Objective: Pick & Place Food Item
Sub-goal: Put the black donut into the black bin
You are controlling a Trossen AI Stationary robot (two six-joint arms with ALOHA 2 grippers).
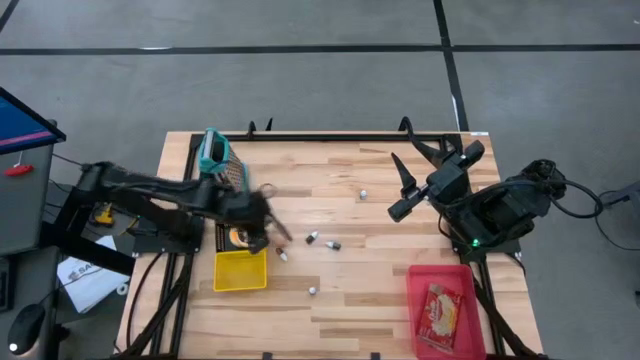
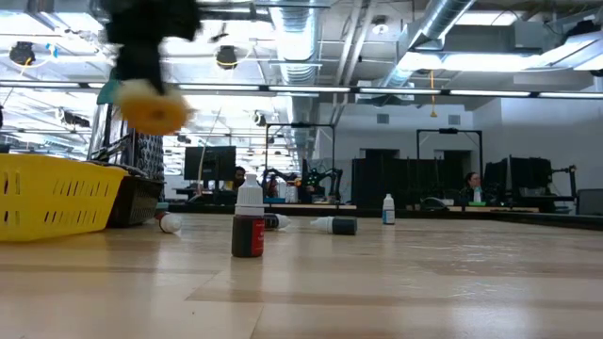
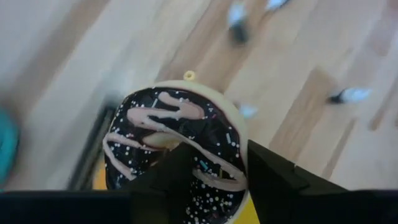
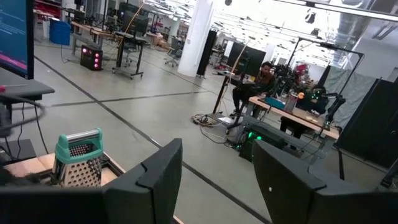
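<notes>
A doughnut (image 3: 168,134) with dark icing, pink drizzle and sprinkles is in my left gripper (image 3: 221,152), which is shut on it. In the low view the doughnut (image 2: 153,109) hangs blurred under the dark gripper, high above the table and over the yellow basket (image 2: 52,193). From above, my left gripper (image 1: 262,230) is at the far edge of that basket (image 1: 240,272). My right gripper (image 1: 405,195) is raised over the table's right half and stands open (image 4: 214,171) with nothing between its fingers. My left gripper holds the doughnut by the part of its ring nearest the wrist (image 3: 227,177). One finger (image 3: 177,177) lies on the iced face at the middle hole and the other finger (image 3: 277,180) stands outside the rim. The fingers slant steeply down from above. The doughnut is lifted clear of the table.
A red tray (image 1: 470,335) with a packaged food item stands at the near right. A metal grater with a teal handle (image 1: 218,158) lies at the far left. Several small bottles (image 1: 323,241) are scattered over the middle of the table, two of them upright (image 2: 249,224).
</notes>
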